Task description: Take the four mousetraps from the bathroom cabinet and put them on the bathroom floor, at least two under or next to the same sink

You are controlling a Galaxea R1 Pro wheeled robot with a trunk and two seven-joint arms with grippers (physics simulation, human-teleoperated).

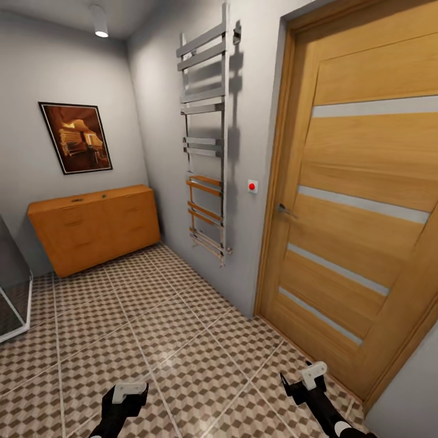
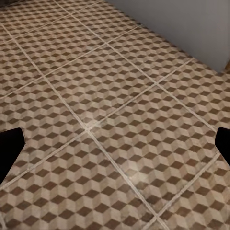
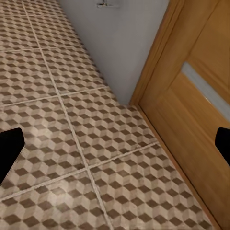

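Note:
The orange-brown cabinet (image 1: 94,228) stands against the far wall at the left. Two tiny dark items lie on its top, too small to identify as mousetraps. The cube-patterned bathroom floor (image 1: 152,322) stretches from the cabinet toward me. My left gripper (image 1: 126,394) and right gripper (image 1: 304,380) hang low over the tiles at the near edge. In the left wrist view the left gripper (image 2: 115,146) is open over bare floor (image 2: 110,96). The right gripper (image 3: 115,146) is open too, over floor (image 3: 72,120) close to the door. The sink is out of view.
A wooden door (image 1: 359,201) with grey stripes is shut on the right, its frame (image 3: 158,52) near my right gripper. A chrome towel radiator (image 1: 207,134) hangs on the grey wall. The shower tray's corner (image 1: 12,304) juts in at far left. A framed picture (image 1: 76,137) hangs above the cabinet.

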